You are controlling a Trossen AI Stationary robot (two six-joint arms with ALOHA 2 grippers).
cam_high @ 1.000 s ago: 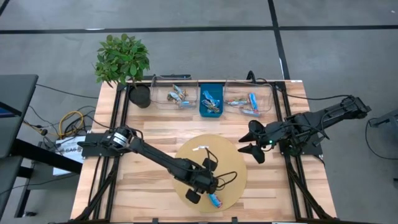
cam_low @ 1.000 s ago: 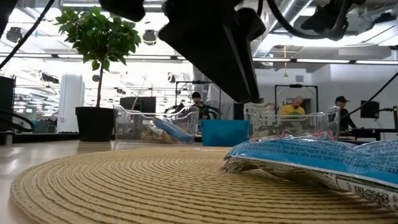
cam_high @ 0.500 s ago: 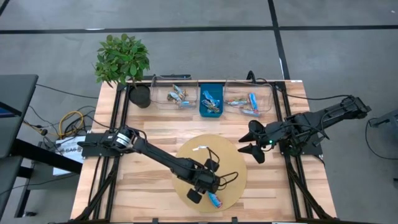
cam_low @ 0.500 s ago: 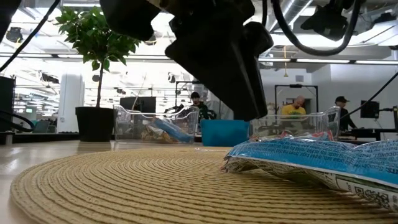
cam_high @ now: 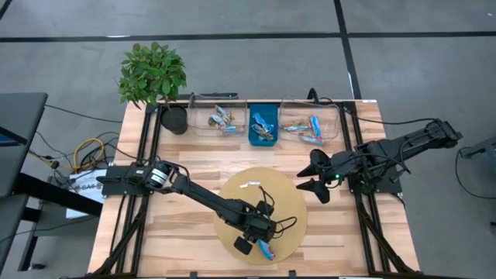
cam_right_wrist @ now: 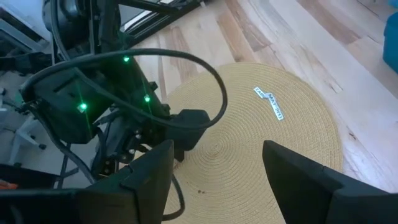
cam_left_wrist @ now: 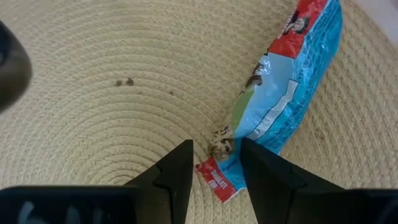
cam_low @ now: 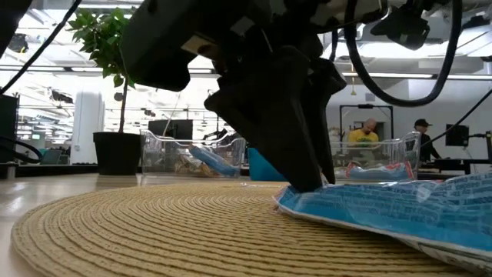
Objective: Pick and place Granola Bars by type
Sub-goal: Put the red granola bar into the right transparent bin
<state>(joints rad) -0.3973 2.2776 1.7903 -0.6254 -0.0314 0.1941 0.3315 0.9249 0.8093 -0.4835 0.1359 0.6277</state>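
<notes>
A blue bar (cam_left_wrist: pixel 280 93) is lying at the mat's (cam_high: pixel 232 194) 6 o'clock edge. The left gripper (cam_left_wrist: pixel 216 163) is straddling its crimped end, fingers parted; closing squarely on the wrapper should avoid slipping. The right gripper (cam_high: pixel 312 176) is waiting open at 3 o'clock over the surface (cam_high: pixel 178 147).

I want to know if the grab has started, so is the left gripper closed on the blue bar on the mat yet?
Not yet: the left gripper is open, straddling the end of the blue bar, which lies on the mat.
</notes>
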